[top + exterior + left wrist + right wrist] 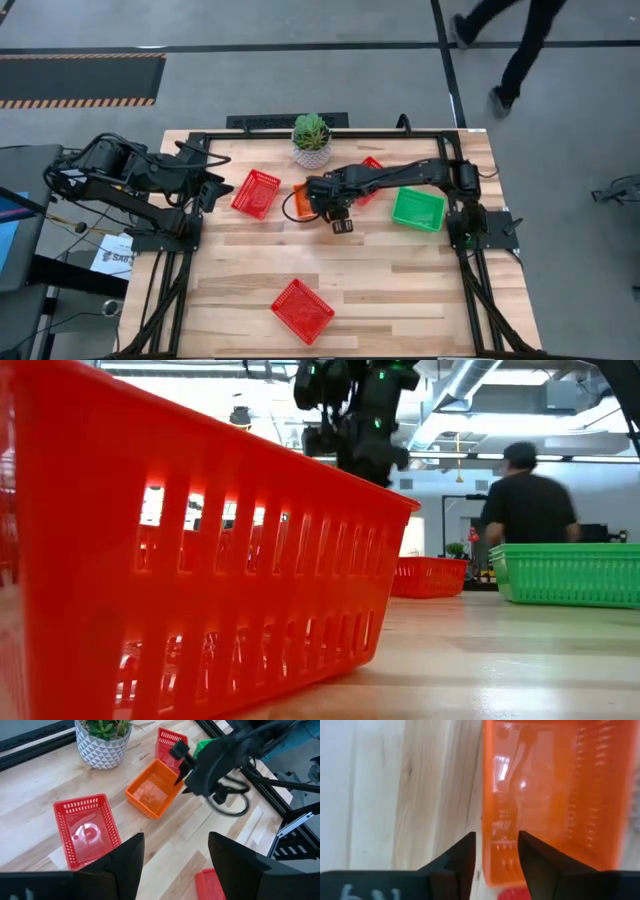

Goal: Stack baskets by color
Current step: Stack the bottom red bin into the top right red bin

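light: we see bright, even overhead lighting | glare: on orange basket (550, 795) beyond right gripper (496, 851) | blur: walking person (510, 45)

Baskets: three red (256, 193), (302, 310), (371, 170); one orange (301, 201); one green (418, 209). Plant pot (311, 153): white, grey triangle pattern. Tabletop (400, 290): pale wood.

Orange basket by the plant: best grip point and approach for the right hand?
Pinch the long side wall of the orange basket, coming from above. It sits upright and open-topped, so a thin rim is exposed. The right hand already straddles that wall, one finger inside, one outside. The rim nearer the potted plant is more crowded.
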You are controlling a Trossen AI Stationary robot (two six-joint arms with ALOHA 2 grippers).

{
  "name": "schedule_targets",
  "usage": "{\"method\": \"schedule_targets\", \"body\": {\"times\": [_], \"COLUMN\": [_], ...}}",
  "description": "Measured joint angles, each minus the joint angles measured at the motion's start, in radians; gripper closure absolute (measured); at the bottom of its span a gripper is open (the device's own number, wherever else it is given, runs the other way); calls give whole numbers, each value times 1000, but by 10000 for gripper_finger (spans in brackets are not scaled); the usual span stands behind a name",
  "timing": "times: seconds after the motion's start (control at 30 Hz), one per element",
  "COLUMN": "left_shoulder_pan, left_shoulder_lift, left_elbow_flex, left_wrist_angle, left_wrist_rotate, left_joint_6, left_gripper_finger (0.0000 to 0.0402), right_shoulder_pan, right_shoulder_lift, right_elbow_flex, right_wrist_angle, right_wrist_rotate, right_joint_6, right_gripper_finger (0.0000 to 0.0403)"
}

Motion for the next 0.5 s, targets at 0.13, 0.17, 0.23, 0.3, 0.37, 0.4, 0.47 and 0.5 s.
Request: {"method": "schedule_targets", "body": {"times": [0.13,0.17,0.23,0.3,0.37,0.4,0.47,0.5], "left_shoulder_pan": [0,0,0,0,0,0,0,0], "left_shoulder_lift": [0,0,1,1,7,12,17,21], "left_elbow_flex": [-20,-26,-41,-55,-62,-63,-67,-67], "left_wrist_angle": [4,3,3,3,3,9,10,10], "left_wrist_rotate": [4,5,8,11,11,11,12,20], "left_joint_6": [-10,-16,-34,-55,-78,-92,-112,-113], "left_gripper_finger": [193,193,193,193,193,193,193,193], "right_shoulder_pan": [6,9,19,34,51,63,94,112], "right_shoulder_lift": [-62,-81,-113,-142,-161,-165,-164,-164], "right_elbow_flex": [28,30,30,30,31,31,31,31], "right_wrist_angle": [-6,8,28,39,45,45,61,60], "right_wrist_rotate": [-9,-22,-33,-39,-39,-39,-39,-41], "right_joint_6": [82,113,180,248,307,334,389,414], "right_gripper_finger": [209,205,201,199,199,198,198,198]}}
